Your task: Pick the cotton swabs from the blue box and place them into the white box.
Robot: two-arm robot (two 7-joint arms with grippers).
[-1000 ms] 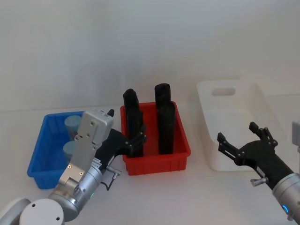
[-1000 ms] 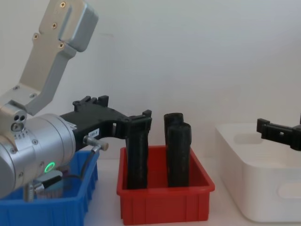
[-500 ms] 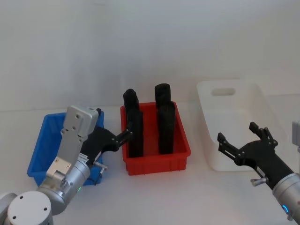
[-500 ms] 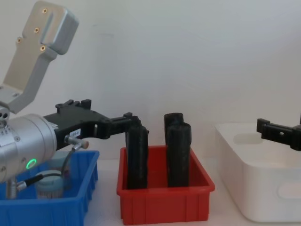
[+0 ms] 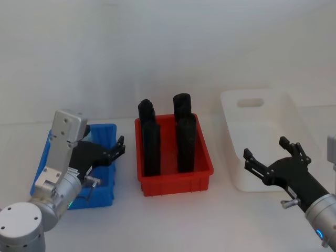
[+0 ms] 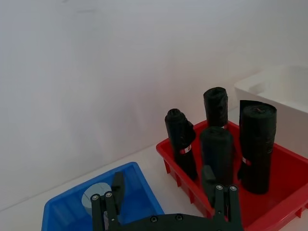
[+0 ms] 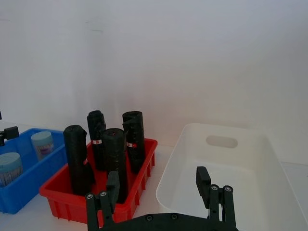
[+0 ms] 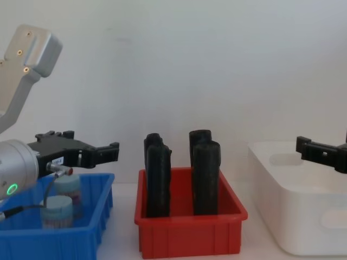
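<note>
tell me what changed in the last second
The left gripper swung left, from the red bin's left edge to above the blue box, open and holding nothing. The right gripper, cotton swabs, black rolls and white box stayed put.

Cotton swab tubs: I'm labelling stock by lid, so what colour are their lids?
Light blue lids, best seen in the right wrist view.

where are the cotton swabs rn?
Both cotton swabs stand in the blue box on the robot's left, beside the red bin; the open left gripper hovers over that box.
</note>
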